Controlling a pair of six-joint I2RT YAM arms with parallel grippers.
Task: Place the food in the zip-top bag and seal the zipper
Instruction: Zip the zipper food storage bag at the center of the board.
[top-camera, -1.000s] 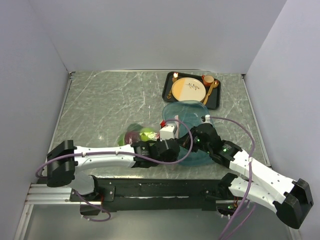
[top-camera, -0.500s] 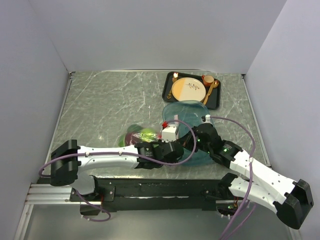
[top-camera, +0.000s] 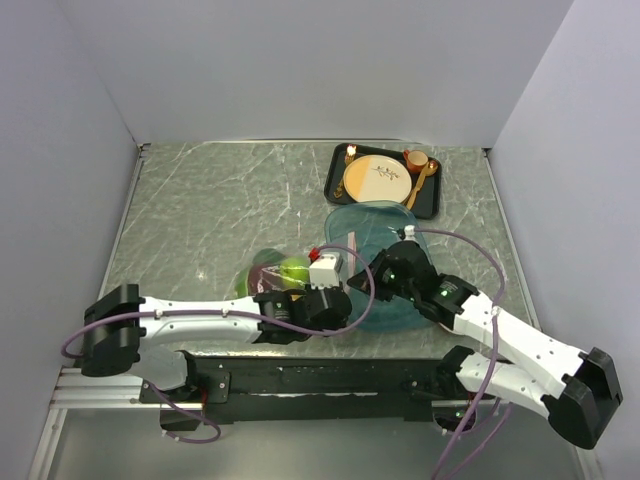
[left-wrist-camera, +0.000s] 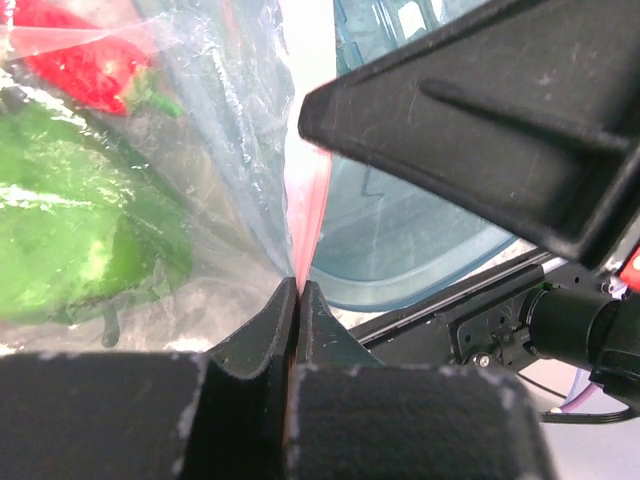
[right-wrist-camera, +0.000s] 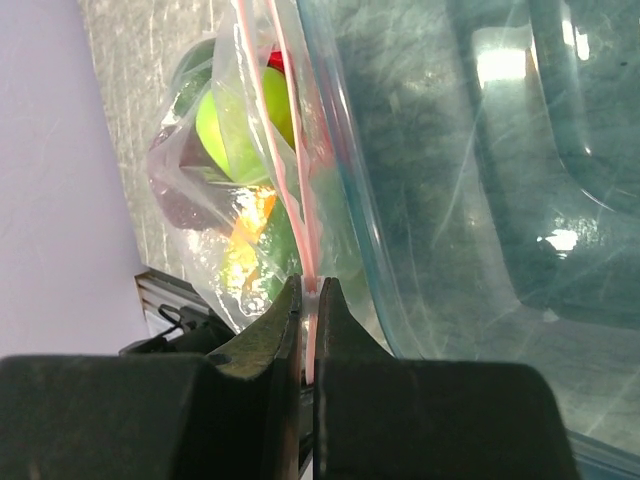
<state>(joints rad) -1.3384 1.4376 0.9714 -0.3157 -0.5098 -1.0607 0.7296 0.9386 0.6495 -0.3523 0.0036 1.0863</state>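
While food (right-wrist-camera: 235, 120) sits inside zip-top bag (left-wrist-camera: 220, 120), left, right jaws pinch zipper (left-wrist-camera: 309, 205).

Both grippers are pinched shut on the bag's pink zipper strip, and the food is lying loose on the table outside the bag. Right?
Not quite: the food is inside the zip-top bag, not loose on the table; the left wrist view shows it through the clear plastic. The rest holds: the left gripper and the right gripper are each shut on the zipper.
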